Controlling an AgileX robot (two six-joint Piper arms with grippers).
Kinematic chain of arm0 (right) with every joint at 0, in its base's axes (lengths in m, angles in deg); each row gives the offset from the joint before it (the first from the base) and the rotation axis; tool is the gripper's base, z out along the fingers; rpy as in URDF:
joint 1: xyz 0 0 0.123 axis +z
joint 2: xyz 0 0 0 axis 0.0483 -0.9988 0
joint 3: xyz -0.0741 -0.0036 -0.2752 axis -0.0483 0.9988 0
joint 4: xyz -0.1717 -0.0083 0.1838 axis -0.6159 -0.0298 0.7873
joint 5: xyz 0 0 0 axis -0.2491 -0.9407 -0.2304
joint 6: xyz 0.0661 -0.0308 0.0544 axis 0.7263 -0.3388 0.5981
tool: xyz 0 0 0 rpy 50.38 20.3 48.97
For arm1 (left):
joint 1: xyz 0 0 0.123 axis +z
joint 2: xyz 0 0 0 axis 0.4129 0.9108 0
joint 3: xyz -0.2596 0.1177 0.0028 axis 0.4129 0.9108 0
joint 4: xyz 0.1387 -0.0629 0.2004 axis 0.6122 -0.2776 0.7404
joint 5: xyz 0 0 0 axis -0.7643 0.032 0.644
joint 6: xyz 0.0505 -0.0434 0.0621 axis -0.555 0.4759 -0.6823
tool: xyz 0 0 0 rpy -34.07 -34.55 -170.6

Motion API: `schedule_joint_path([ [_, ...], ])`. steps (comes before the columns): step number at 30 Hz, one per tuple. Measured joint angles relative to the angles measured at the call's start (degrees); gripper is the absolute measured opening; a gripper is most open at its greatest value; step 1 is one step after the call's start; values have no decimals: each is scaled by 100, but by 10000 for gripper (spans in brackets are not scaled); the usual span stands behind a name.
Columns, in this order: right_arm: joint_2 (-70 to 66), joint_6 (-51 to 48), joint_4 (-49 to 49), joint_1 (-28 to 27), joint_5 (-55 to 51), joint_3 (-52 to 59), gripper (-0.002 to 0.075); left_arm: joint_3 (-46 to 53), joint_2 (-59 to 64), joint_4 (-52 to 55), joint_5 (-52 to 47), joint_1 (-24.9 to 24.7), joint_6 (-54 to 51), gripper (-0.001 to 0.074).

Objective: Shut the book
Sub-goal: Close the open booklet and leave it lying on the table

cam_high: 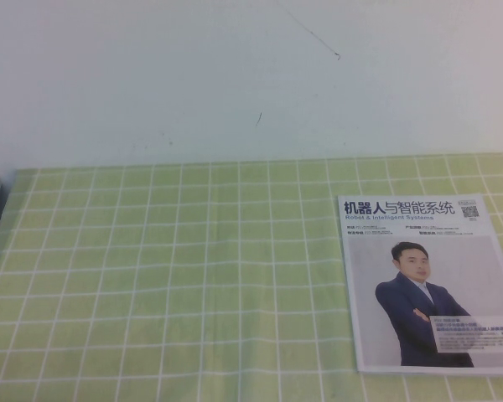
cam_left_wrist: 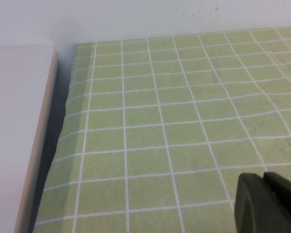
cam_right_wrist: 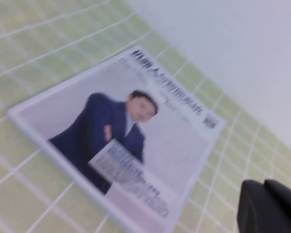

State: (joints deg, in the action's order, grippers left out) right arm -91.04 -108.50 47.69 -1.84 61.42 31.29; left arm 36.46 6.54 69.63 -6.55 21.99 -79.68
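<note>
**While both arms hang back, the book already lies shut**

Since the book (cam_high: 427, 285) shows its front cover face up, with no page lifted that we can see, we judge the closing step done rather than pending. It lies flat on the green checked cloth (cam_high: 193, 251) at the near right corner of the bench (cam_high: 109, 335), roughly square to the grid and close to the near edge.

Neither arm shows in the high view. The right gripper (cam_right_wrist: 264, 199) appears only as a dark tip in its own wrist view. It hangs above the cloth just off the book and does not touch it. The left gripper (cam_left_wrist: 266, 194) is likewise a dark tip, over bare cloth towards the bench's left edge and well apart from the book. For both, we cannot tell whether the tool is spread or pressed together. Neither pinches anything we can see.

Next move, in our judgement: none on the book itself. At most we would check that the cover sits flush, then park the arms clear. Any further push on the book risks sliding it off the near edge.
</note>
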Motion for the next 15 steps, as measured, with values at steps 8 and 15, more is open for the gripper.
schedule_joint_path([
  [8,750,1375,-81,-115,1980,948,-3,0,0,0,0,0,0,-4],
  [15,900,1998,-89,-340,1806,1063,-3,0,-14,-12,0,0,0,-4],
])
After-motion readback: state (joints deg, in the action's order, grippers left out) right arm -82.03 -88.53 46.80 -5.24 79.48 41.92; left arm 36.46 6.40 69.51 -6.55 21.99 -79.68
